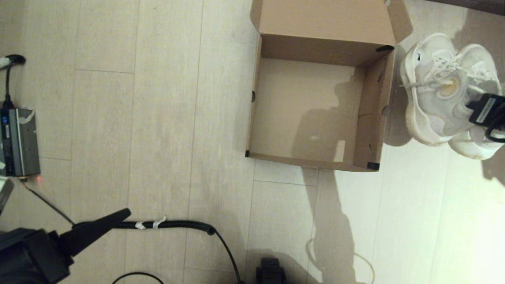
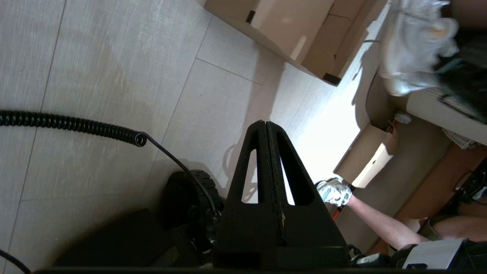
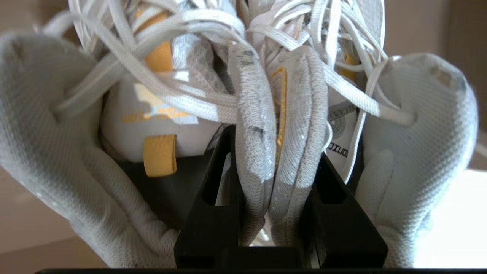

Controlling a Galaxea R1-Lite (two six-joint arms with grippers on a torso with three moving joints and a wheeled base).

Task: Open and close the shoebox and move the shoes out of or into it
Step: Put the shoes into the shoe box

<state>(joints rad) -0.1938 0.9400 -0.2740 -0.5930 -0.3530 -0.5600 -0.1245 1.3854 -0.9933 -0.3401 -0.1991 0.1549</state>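
The brown shoebox lies open on the floor, its flap lid folded back, nothing inside; its near corner shows in the left wrist view. The white mesh shoes are side by side to the right of the box. My right gripper is shut on the two shoes' inner collars, pinched together between its black fingers; in the head view only its wrist part shows over the shoes. Whether the soles touch the floor I cannot tell. My left gripper is shut, empty, parked low at the near left.
A grey electronic unit with cables lies at the far left. A coiled black cable crosses the near floor. In the left wrist view a person's gloved hand and a small cardboard box lie beyond the right arm.
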